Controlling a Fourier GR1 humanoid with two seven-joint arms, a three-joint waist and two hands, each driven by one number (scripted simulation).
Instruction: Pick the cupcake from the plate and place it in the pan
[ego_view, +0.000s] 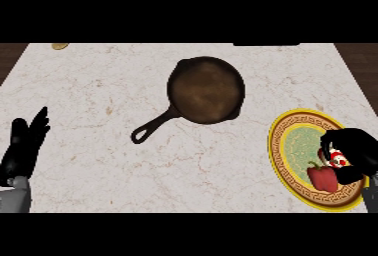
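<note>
A yellow-rimmed plate (289, 131) with a green centre lies at the right edge of the counter. On it my right hand (356, 147) curls round the cupcake (339, 159), of which only a red-and-white patch shows under the fingers. A red bell pepper (321, 176) sits on the plate just left of and below the hand. The dark cast-iron pan (205, 90) rests at the counter's upper middle, its handle pointing down-left. My left hand (22, 142) stays open at the left edge, fingers up.
A small tan object (60, 46) lies at the counter's far left corner. A dark shape (266, 44) touches the far edge. Bare marble counter (184, 170) stretches between the pan and the plate.
</note>
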